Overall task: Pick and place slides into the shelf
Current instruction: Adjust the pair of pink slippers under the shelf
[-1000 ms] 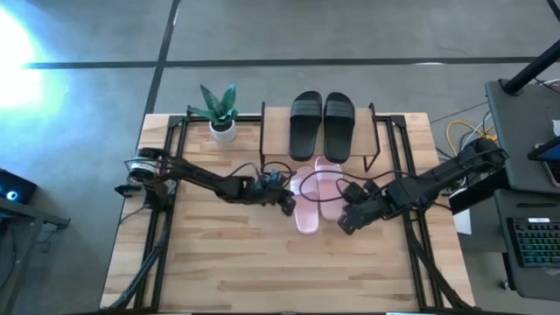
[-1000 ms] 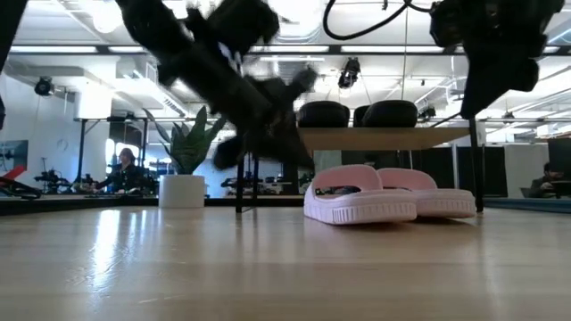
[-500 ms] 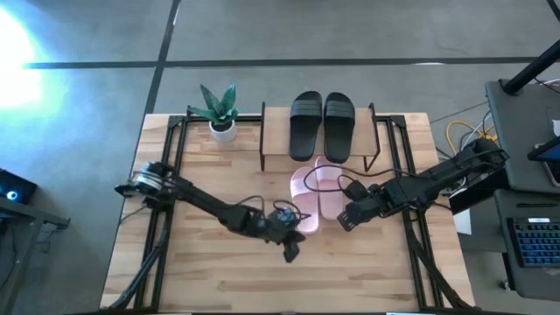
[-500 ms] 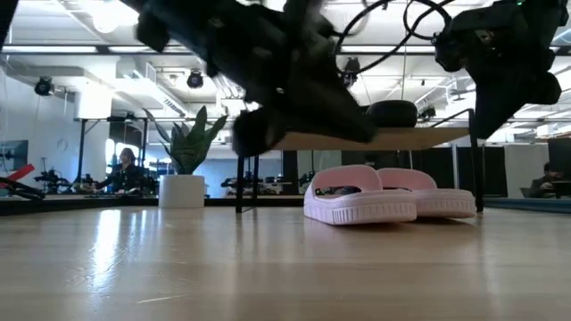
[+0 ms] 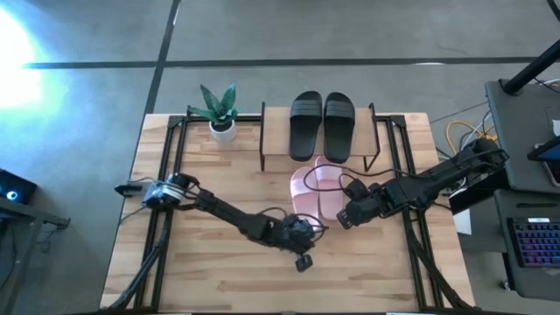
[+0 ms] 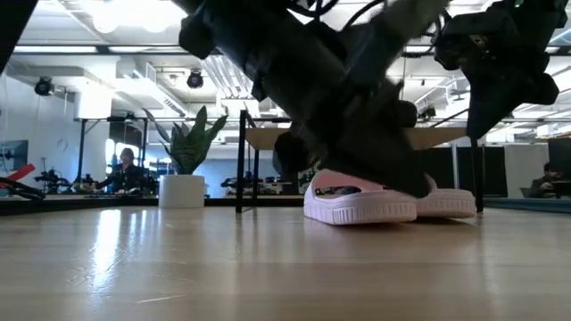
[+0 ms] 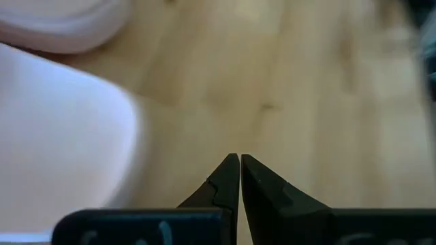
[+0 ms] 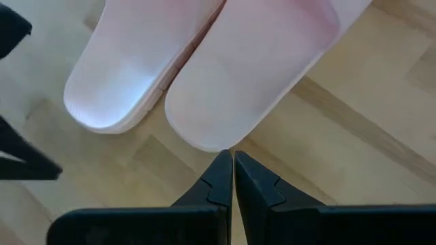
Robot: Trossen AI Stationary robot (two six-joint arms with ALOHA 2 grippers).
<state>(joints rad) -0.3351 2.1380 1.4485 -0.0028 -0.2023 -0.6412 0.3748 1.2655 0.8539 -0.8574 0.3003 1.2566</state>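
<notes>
Two black slides (image 5: 322, 122) lie side by side on the top board of the shelf (image 5: 275, 131). The two pink slides (image 5: 317, 188) rest flat on the table, toes under the shelf and heels sticking out toward the near edge; the low view shows the pink slides (image 6: 357, 203) on their soles. My left gripper (image 5: 304, 262) is shut and hangs above the table just near-side of the pink heels; its wrist view shows the left gripper (image 7: 239, 158) beside a pink slide (image 7: 61, 136). My right gripper (image 5: 342, 219), shut, hovers at the right pink heel (image 8: 225, 129).
A small potted plant (image 5: 220, 114) stands on the far left of the table, left of the shelf. The shelf's black legs (image 5: 262, 149) flank the pink slides. Bare wood lies along the near side of the table (image 5: 219, 280). A person sits in the room behind (image 6: 125, 169).
My left gripper has swung from beside the left pink slide toward the table's near edge and a little to the right, dropping lower in front of the slides. My right gripper has barely moved. The slides have stayed where they were.
</notes>
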